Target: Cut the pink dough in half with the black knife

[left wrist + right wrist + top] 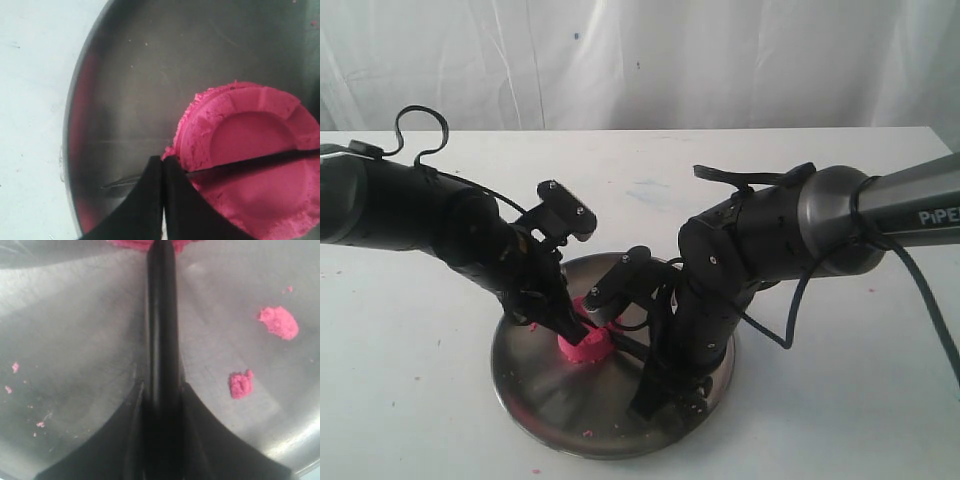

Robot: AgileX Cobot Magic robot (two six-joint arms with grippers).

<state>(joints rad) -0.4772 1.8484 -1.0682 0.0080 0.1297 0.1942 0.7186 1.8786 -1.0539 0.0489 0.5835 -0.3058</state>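
Note:
The pink dough [584, 347] is a round puck with a dented top, lying left of centre on the steel plate [535, 390]. The black knife [250, 162] lies across the pink dough [250, 135], its blade sunk a little into the top. My right gripper [162, 390] is shut on the knife's handle [161, 315], low over the plate's right half [655, 385]. My left gripper [162, 161] is shut, its tips at the dough's edge [566, 325] and over the blade's tip end. What lies under those tips is the knife's blade.
Two pink crumb lumps [278, 321] [241, 384] and small specks lie on the plate [75, 340]. The plate's rim [75, 125] borders the white table [410, 400]. More specks dot the table. A white curtain [640, 60] hangs behind.

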